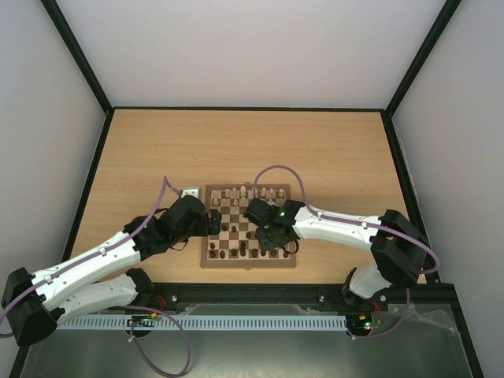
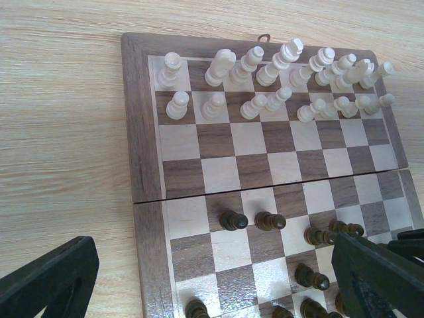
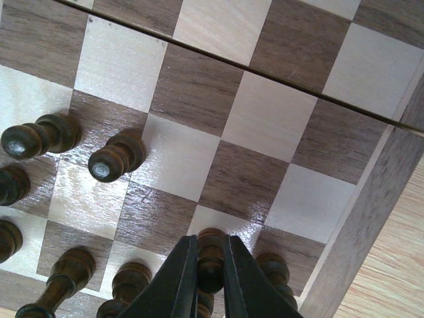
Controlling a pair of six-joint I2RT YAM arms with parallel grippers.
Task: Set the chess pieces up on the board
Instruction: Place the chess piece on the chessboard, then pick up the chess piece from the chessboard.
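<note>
A robot lab enclosure: white panel walls (image 1: 260, 47), black frame (image 1: 79, 57), wooden table (image 1: 157, 150)

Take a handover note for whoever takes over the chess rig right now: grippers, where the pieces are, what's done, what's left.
Left gripper: open and empty, over the near left part of the board.
Right gripper: shut on a dark piece in the near rows by the right border. I cannot tell whether it touches the square.
Cream pieces: upright in two rows along the far side; that side looks done.
Dark pieces: on the near half, unevenly spread, with empty squares at the near left.
Left to do: set down the held piece, then fill and tidy the two dark rows.
</note>
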